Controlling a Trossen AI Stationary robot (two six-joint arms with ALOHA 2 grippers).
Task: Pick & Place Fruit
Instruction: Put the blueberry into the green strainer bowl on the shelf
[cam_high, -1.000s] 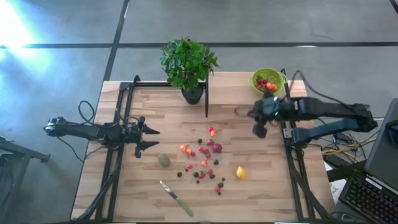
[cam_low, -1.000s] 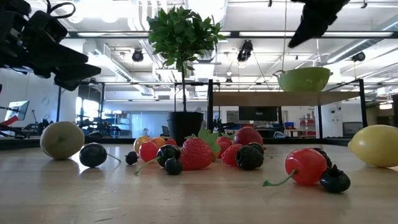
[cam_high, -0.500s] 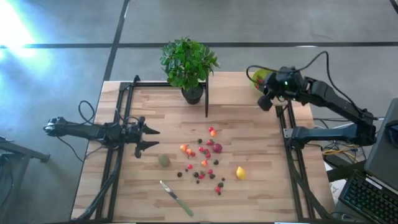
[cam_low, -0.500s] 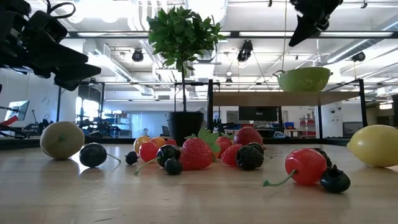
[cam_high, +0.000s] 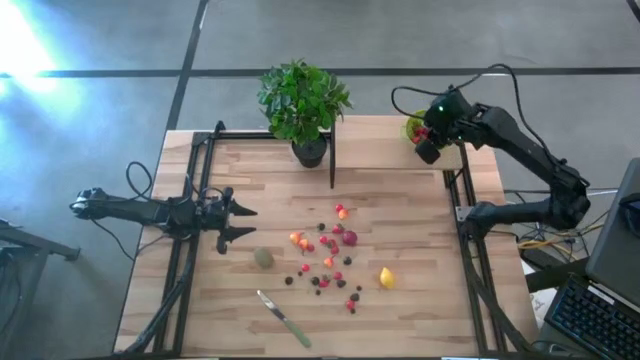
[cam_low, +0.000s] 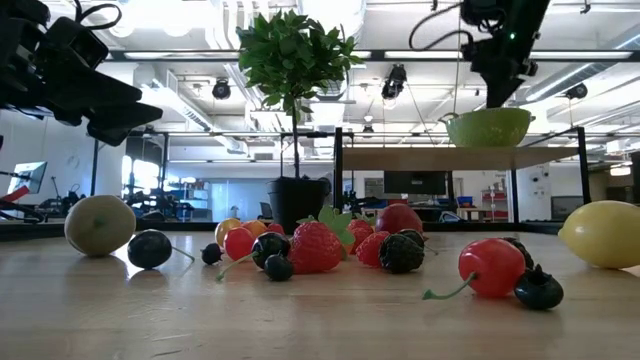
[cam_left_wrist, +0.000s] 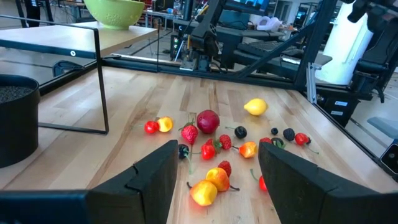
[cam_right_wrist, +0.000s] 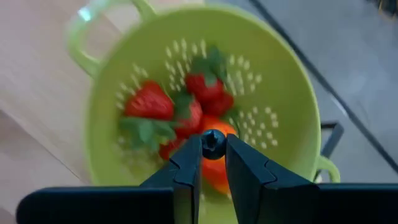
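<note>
Many small toy fruits (cam_high: 325, 255) lie scattered on the middle of the wooden table, with a yellow lemon (cam_high: 387, 277) and a dull-green ball (cam_high: 263, 257) among them. My right gripper (cam_right_wrist: 213, 155) hangs over the lime-green bowl (cam_right_wrist: 106, 124) at the far right and is shut on a small dark berry (cam_right_wrist: 213, 142). Strawberries and an orange fruit lie in the bowl. My left gripper (cam_high: 240, 222) waits open at the table's left side, with nothing between its fingers (cam_left_wrist: 155, 180). My right gripper pinches the small dark berry (cam_right_wrist: 213, 142) between its two fingertips. The fingers slant down from above the bowl. The berry is lifted clear, above the fruit in the bowl.
The bowl (cam_low: 490, 127) stands on a raised wooden shelf at the far right. A potted plant (cam_high: 303, 100) and a black metal frame (cam_high: 332, 150) stand at the far middle. A green-handled knife (cam_high: 283, 318) lies near the front edge.
My right gripper has swung from the table's right middle toward the far edge, to above the bowl, and has tipped more steeply downward. It has stayed shut. The fruits on the table have not moved.
</note>
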